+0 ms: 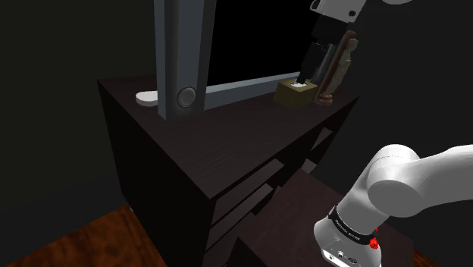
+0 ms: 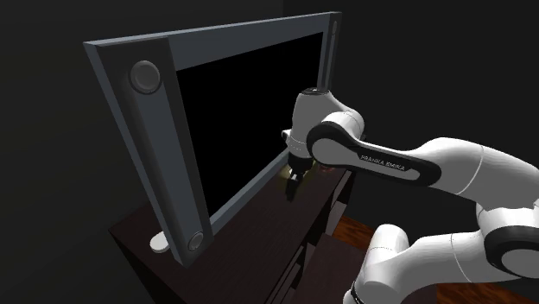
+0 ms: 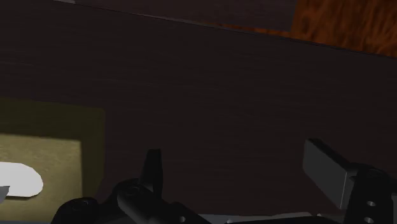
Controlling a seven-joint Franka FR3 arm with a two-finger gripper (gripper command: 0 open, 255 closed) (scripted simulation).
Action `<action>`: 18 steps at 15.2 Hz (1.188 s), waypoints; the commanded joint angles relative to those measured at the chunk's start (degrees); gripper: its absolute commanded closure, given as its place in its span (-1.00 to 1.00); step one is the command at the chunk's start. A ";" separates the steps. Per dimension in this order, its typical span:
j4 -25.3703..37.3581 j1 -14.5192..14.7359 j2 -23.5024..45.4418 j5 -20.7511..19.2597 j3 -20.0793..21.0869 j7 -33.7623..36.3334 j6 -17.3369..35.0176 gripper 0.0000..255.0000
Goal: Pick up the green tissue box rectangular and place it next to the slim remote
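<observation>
Here the claw hangs close beside the olive-green tissue box, fingers apart and clasping nothing. The box rests on the dark counter in front of the television, by its far corner, with a brown figurine just beside it.

"FRANKA EMIKA" on the arm

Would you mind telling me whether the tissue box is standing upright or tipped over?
Upright: the olive tissue box sits flat on the dark cabinet, with its white tissue poking out of the top face.
</observation>
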 commanded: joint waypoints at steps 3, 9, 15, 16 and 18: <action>0.91 -2.03 1.52 0.87 -2.27 1.97 1.98 -1.00; 2.62 -7.69 5.17 4.03 -9.21 7.50 7.75 -1.00; 2.45 -12.95 7.47 7.79 -16.16 12.61 13.54 -1.00; 2.33 -13.43 7.61 8.15 -16.78 13.05 14.08 -1.00; 0.89 -13.35 7.69 8.31 -16.59 12.99 15.62 -1.00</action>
